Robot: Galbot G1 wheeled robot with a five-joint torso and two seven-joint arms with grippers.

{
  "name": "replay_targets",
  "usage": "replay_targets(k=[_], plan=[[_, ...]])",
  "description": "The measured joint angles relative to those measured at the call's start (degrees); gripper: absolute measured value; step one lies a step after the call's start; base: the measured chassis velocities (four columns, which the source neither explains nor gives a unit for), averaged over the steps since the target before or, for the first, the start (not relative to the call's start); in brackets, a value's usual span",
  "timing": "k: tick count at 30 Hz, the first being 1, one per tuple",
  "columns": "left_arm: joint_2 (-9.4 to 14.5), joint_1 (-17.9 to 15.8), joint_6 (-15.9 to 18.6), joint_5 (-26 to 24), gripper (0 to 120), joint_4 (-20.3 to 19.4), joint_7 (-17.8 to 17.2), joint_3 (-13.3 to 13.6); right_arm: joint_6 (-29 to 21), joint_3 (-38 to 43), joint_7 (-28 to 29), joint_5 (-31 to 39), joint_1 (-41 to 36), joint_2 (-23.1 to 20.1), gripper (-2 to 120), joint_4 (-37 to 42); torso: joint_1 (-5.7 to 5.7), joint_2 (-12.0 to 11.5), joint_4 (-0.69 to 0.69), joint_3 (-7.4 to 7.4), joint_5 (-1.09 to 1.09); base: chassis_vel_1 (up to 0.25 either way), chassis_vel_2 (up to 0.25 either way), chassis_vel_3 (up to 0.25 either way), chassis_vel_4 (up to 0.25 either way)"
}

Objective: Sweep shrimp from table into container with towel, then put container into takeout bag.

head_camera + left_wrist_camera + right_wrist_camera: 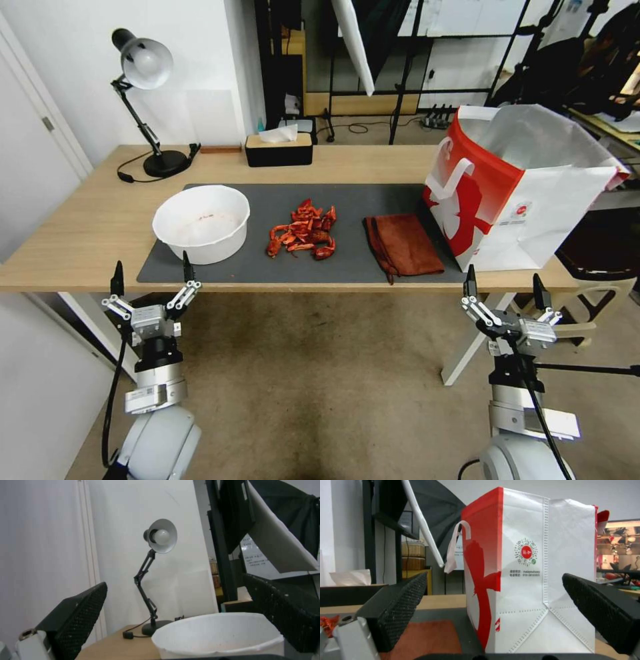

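Table, light wood grain, runs across the head view, bearing a dark grey mat along its middle. Takeout bag stands upright at the mat's right end, red and white, mouth open, silvery lining visible, white handle on its red face; the right wrist view shows a small round logo on its white side. Container, a round white bowl, sits on the left part of the mat, upright, faint reddish marks inside. Towel, rust-brown and folded roughly rectangular, lies flat on the mat just beside the bag's base. Shrimp in a loose red-orange heap on the mat between container and towel, apart from both. Behind, on bare table: black desk lamp at far left, black tissue box near the back edge. Left gripper hovers off the table's near edge, in front of the container, fingers spread wide, holding nothing. Right gripper hovers off the near edge in front of the bag, fingers likewise spread, empty; the right wrist view frames the bag between them.
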Motion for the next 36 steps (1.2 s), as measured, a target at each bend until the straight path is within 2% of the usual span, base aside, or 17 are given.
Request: replay_targets(k=[2,3,6,7,11,12,15,16,20,23,25,28,29,32,33,36], plan=[[2.1,-1.2,-0.2,-1.3,100,0.8,0.5,0.1,0.0,0.0,0.0,0.2,0.0,-0.2,100,0.0,0.00,0.0,0.01,0.00,-0.01,0.000,0.000,0.000,0.000],[2.1,-1.2,-0.2,-1.3,100,0.8,0.5,0.1,0.0,0.0,0.0,0.2,0.0,-0.2,100,0.0,0.00,0.0,0.01,0.00,-0.01,0.000,0.000,0.000,0.000],[5.9,-3.3,0.1,-4.3,100,1.7,1.2,0.1,0.4,0.2,-0.3,0.5,0.0,-0.5,100,0.0,0.00,0.0,0.01,0.00,0.00,0.000,0.000,0.000,0.000],[5.9,-3.3,0.1,-4.3,100,1.7,1.2,0.1,0.4,0.2,-0.3,0.5,0.0,-0.5,100,0.0,0.00,0.0,0.01,0.00,0.00,0.000,0.000,0.000,0.000],[11.4,-5.6,0.4,-6.6,100,3.6,2.8,-0.1,0.7,0.3,-0.4,0.6,-0.2,-0.7,100,-0.2,0.01,0.0,0.00,0.00,0.00,0.000,0.000,0.000,0.000],[11.4,-5.6,0.4,-6.6,100,3.6,2.8,-0.1,0.7,0.3,-0.4,0.6,-0.2,-0.7,100,-0.2,0.01,0.0,0.00,0.00,0.00,0.000,0.000,0.000,0.000],[16.0,-7.4,0.3,-8.7,100,5.4,4.9,-0.6,0.8,0.4,-0.6,0.6,-0.3,-0.8,100,-0.3,0.00,0.0,0.01,0.00,0.00,0.000,0.000,0.000,0.000],[16.0,-7.4,0.3,-8.7,100,5.4,4.9,-0.6,0.8,0.4,-0.6,0.6,-0.3,-0.8,100,-0.3,0.00,0.0,0.01,0.00,0.00,0.000,0.000,0.000,0.000],[20.1,-10.4,0.2,-10.5,100,9.2,6.8,-0.6,1.0,0.0,-0.8,0.6,-0.1,-0.7,100,-0.6,0.00,0.0,0.01,0.01,0.00,0.000,0.000,0.000,0.000],[21.3,-11.6,0.0,-10.6,100,11.3,7.4,-0.2,1.1,0.0,-0.8,0.6,0.1,-0.7,100,-0.8,0.00,0.0,0.00,0.01,-0.01,0.000,0.000,0.000,0.000],[22.0,-12.3,-0.6,-10.4,100,12.7,8.1,-0.1,1.1,0.0,-0.8,0.6,0.3,-0.7,100,-0.9,0.00,0.0,0.01,0.01,-0.02,0.000,0.000,0.000,0.000],[24.6,-14.6,-3.7,-9.7,100,17.0,10.9,-0.1,1.2,-0.1,-0.8,0.9,0.5,-0.8,100,-1.2,0.00,0.0,0.01,0.01,-0.02,0.000,0.000,0.000,0.000],[24.6,-14.6,-3.7,-9.7,100,17.0,10.9,-0.1,1.2,-0.1,-0.8,0.9,0.5,-0.8,100,-1.2,0.00,0.0,0.01,0.01,-0.02,0.000,0.000,0.000,0.000],[28.3,-16.3,-6.1,-10.3,100,20.0,13.5,-0.9,1.4,0.0,-0.9,1.3,0.6,-0.8,100,-1.6,0.00,0.0,0.00,0.00,0.00,0.000,0.000,0.000,0.000],[28.3,-16.3,-6.1,-10.3,100,20.0,13.5,-0.9,1.4,0.0,-0.9,1.3,0.6,-0.8,100,-1.6,0.00,0.0,0.00,0.00,0.00,0.000,0.000,0.000,0.000],[30.9,-17.0,-8.0,-11.3,100,21.5,16.1,-1.5,1.5,0.0,-0.9,1.5,0.6,-0.9,100,-1.9,0.01,0.0,0.00,0.00,0.00,0.000,0.000,0.000,0.000]])
